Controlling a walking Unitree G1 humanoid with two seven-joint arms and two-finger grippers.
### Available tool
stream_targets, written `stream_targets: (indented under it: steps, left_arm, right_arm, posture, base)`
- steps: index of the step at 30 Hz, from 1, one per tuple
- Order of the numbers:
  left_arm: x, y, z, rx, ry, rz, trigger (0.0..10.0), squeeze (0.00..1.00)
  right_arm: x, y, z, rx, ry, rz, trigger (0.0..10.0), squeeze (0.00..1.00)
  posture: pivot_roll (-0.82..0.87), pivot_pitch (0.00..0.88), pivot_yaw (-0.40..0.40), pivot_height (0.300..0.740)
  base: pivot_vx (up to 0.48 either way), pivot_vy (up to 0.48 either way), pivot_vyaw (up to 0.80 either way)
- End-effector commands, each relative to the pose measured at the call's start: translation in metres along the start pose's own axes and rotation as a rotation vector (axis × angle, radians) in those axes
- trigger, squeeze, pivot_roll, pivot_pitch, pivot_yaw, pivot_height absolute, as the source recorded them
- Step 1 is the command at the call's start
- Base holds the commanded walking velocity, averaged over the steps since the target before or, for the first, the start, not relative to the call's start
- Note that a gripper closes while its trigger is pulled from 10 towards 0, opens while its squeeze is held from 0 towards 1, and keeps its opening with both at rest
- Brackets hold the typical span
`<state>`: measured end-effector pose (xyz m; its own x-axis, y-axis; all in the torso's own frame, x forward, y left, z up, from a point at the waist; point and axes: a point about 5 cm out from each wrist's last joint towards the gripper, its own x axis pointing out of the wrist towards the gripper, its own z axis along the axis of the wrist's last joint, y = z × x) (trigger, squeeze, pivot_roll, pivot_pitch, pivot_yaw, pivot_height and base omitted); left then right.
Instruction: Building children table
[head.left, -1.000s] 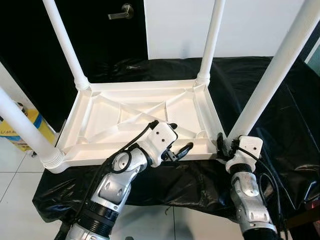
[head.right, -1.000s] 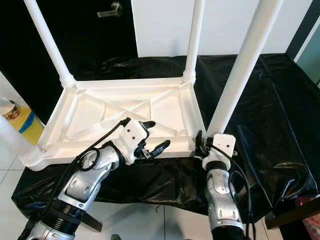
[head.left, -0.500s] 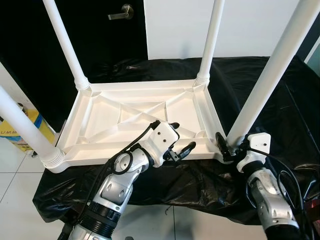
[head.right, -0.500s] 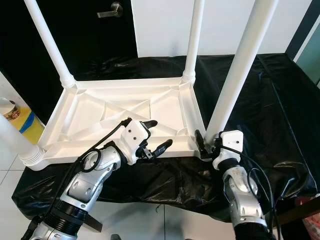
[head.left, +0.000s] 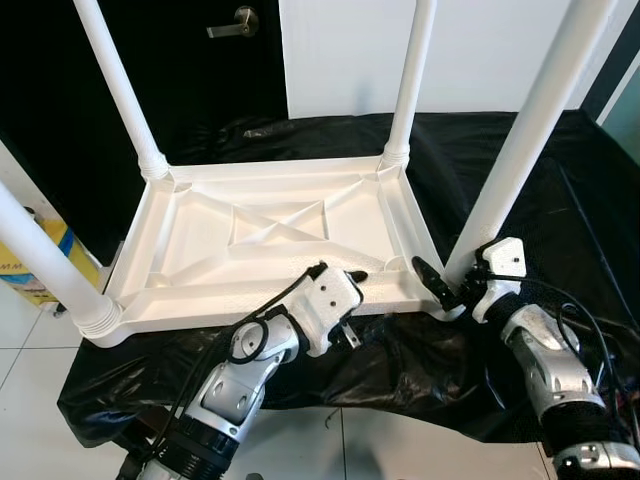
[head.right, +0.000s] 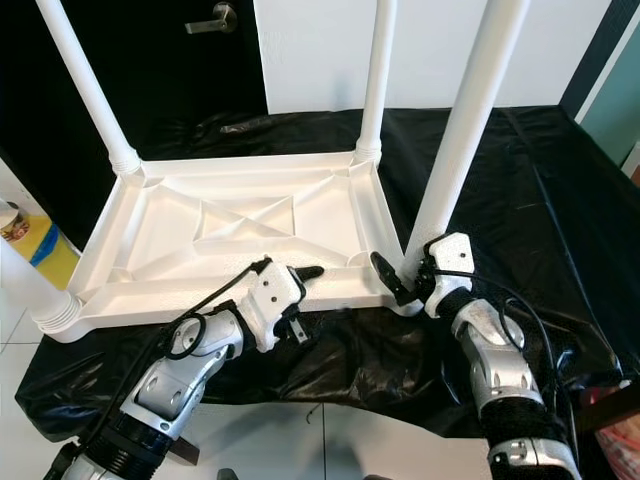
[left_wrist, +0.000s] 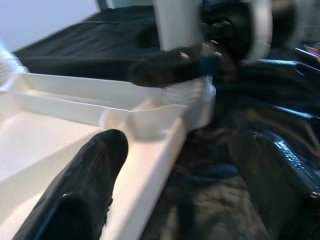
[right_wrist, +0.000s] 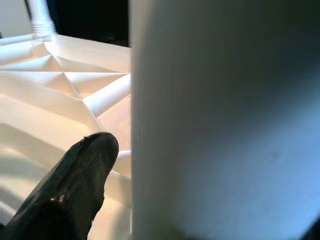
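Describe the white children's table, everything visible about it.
The white table looks like moulded plastic and lies upside down on a black sheet, its ribbed underside up. Four round legs stand up from ribbed corner sockets. The left gripper straddles the near rim, one finger inside the tray, one outside. The right gripper is open around the base of the near right leg.

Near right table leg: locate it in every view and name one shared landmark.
Left eye view: near right table leg slants up from the tabletop's near right corner.
Right eye view: the leg, same corner.
Left wrist view: the leg, blurred, beyond the rim.
Right wrist view: the leg, close up.
Landmark: right gripper at its base.
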<state>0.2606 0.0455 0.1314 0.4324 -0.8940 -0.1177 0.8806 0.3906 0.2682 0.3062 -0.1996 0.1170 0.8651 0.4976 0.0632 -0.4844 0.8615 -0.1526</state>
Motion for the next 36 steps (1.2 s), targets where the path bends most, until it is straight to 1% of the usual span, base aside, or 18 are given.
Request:
stream_targets:
  steps: [1, 2, 3, 5, 6, 10, 11, 14, 15, 16, 18, 19, 25, 26, 28, 31, 33, 36]
  left_arm:
    - [0.0, -0.004, -0.005, -0.008, 0.019, -0.032, 10.0, 0.0]
    - [0.001, -0.004, -0.005, -0.005, 0.018, -0.037, 10.0, 0.0]
    - [0.002, -0.003, -0.004, 0.0, 0.015, -0.039, 10.0, 0.0]
    - [0.002, -0.003, -0.004, 0.0, 0.015, -0.039, 10.0, 0.0]
    - [0.003, -0.002, -0.004, 0.006, 0.014, -0.038, 10.0, 0.0]
    - [0.005, -0.001, -0.004, 0.016, 0.013, -0.033, 10.0, 0.0]
    - [0.007, 0.003, -0.003, 0.028, 0.01, -0.015, 10.0, 0.0]
    - [0.007, 0.005, -0.003, 0.035, 0.012, -0.004, 10.0, 0.0]
    - [0.007, 0.007, -0.004, 0.039, 0.014, 0.002, 10.0, 0.0]
    - [0.008, 0.007, -0.003, 0.039, 0.012, 0.006, 10.0, 0.0]
    - [0.007, 0.008, -0.002, 0.036, 0.007, 0.008, 10.0, 0.0]
    - [0.007, 0.008, -0.002, 0.036, 0.005, 0.01, 10.0, 0.0]
    - [0.008, 0.01, -0.005, 0.035, 0.004, 0.028, 10.0, 0.0]
    - [0.008, 0.011, -0.006, 0.033, 0.004, 0.034, 10.0, 0.0]
    - [0.008, 0.011, -0.006, 0.032, 0.002, 0.039, 10.0, 0.0]
    - [0.006, 0.011, -0.009, 0.012, 0.0, 0.061, 10.0, 0.0]
    - [0.006, 0.011, -0.009, 0.012, 0.0, 0.061, 10.0, 0.0]
    - [0.003, 0.01, -0.011, 0.003, 0.005, 0.066, 10.0, 0.0]
  right_arm:
    - [0.004, 0.005, -0.003, -0.006, 0.024, 0.053, 9.8, 0.0]
    - [0.004, 0.004, -0.004, -0.005, 0.029, 0.07, 9.8, 0.0]
    - [0.004, 0.003, -0.004, -0.002, 0.032, 0.08, 3.9, 0.0]
    - [0.004, 0.003, -0.004, -0.002, 0.032, 0.08, 3.9, 0.0]
    - [0.003, 0.002, -0.006, 0.0, 0.036, 0.085, 0.0, 0.0]
    - [0.001, 0.003, -0.01, 0.015, 0.042, 0.081, 0.0, 0.0]
    - [-0.003, 0.006, -0.019, 0.045, 0.063, 0.062, 0.0, 0.0]
    - [-0.005, 0.008, -0.022, 0.065, 0.067, 0.043, 0.0, 0.0]
    - [-0.005, 0.008, -0.024, 0.077, 0.069, 0.03, 0.7, 0.0]
    - [-0.006, 0.01, -0.027, 0.09, 0.07, 0.017, 5.8, 0.0]
    - [-0.007, 0.011, -0.029, 0.101, 0.07, 0.007, 5.8, 0.0]
    - [-0.007, 0.012, -0.03, 0.107, 0.071, 0.001, 10.0, 0.0]
    - [-0.008, 0.019, -0.037, 0.137, 0.084, -0.082, 10.0, 0.0]
    - [-0.008, 0.02, -0.04, 0.122, 0.105, -0.142, 10.0, 0.0]
    - [-0.008, 0.02, -0.04, 0.106, 0.104, -0.187, 10.0, 0.0]
    - [-0.007, 0.026, -0.044, 0.14, 0.113, -0.306, 10.0, 0.0]
    - [-0.007, 0.026, -0.044, 0.14, 0.113, -0.306, 10.0, 0.0]
    - [-0.008, 0.03, -0.048, 0.143, 0.142, -0.402, 10.0, 0.0]
  posture:
    - [-0.02, 0.014, -0.007, 0.74]
    - [-0.02, 0.012, -0.006, 0.74]
    - [-0.03, 0.001, -0.005, 0.74]
    - [-0.03, 0.001, -0.005, 0.74]
    - [-0.03, 0.0, -0.003, 0.74]
    - [-0.03, 0.0, -0.009, 0.74]
    - [-0.03, 0.0, -0.01, 0.74]
    - [-0.03, 0.0, -0.011, 0.74]
    - [-0.03, 0.0, -0.011, 0.74]
    - [-0.03, 0.0, -0.011, 0.74]
    - [-0.03, 0.0, -0.011, 0.74]
    - [-0.03, 0.0, -0.012, 0.74]
    - [-0.03, 0.0, -0.017, 0.74]
    - [-0.03, 0.0, -0.021, 0.74]
    - [-0.03, 0.0, -0.021, 0.74]
    - [-0.04, 0.0, -0.019, 0.74]
    - [-0.04, 0.0, -0.019, 0.74]
    - [-0.04, 0.0, -0.016, 0.74]
  base:
    - [0.0, 0.0, 0.0]
    - [0.0, 0.0, 0.0]
    - [0.0, 0.0, 0.0]
    - [0.0, 0.0, 0.0]
    - [0.0, 0.0, 0.0]
    - [0.0, 0.0, 0.0]
    - [0.0, 0.0, 0.0]
    - [0.0, 0.0, 0.0]
    - [0.0, 0.0, 0.0]
    - [0.0, 0.0, 0.0]
    - [0.0, 0.0, 0.0]
    - [0.0, 0.0, 0.0]
    - [0.0, 0.0, 0.0]
    - [0.0, 0.0, 0.0]
    - [0.0, 0.0, 0.0]
    - [0.0, 0.0, 0.0]
    - [0.0, 0.0, 0.0]
    - [0.0, 0.0, 0.0]
